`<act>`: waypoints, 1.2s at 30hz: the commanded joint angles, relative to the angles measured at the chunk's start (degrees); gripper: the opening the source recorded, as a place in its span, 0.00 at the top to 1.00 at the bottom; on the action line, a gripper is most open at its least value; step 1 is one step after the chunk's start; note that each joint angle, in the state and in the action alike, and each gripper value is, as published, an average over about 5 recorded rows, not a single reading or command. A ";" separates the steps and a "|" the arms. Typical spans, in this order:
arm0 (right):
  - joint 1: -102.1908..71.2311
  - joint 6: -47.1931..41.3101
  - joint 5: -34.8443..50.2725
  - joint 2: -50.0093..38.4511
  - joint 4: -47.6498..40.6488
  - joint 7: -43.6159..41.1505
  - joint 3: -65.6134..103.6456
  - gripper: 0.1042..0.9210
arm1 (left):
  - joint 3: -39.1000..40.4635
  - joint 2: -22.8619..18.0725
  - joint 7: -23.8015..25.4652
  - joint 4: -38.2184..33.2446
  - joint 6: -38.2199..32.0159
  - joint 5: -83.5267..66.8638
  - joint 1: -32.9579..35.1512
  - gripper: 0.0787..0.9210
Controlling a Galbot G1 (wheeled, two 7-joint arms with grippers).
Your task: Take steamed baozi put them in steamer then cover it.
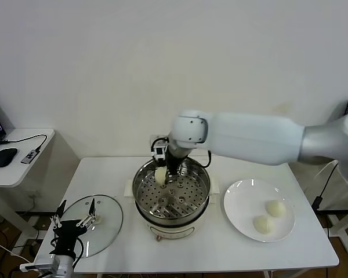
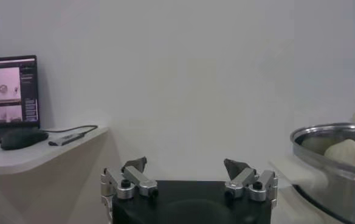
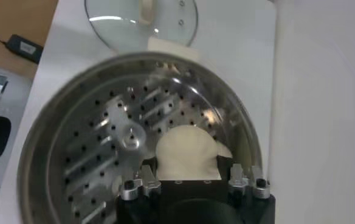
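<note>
Nestling baozi (image 3: pixel 188 152) between right gripper (image 3: pixel 193 181) fingers

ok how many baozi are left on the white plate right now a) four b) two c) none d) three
b, two steamed baozi lie on the white plate, while the right gripper holds another baozi inside the steamer.

head view high over the table (image 1: pixel 104 174); both wrist views close, sharing the steamer (image 1: pixel 171 197).
</note>
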 commanded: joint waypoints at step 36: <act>13.69 16.32 -19.21 -26.59 15.96 -22.31 -3.58 0.12 | -0.22 -0.07 -0.07 -0.41 -0.67 -0.07 0.32 0.12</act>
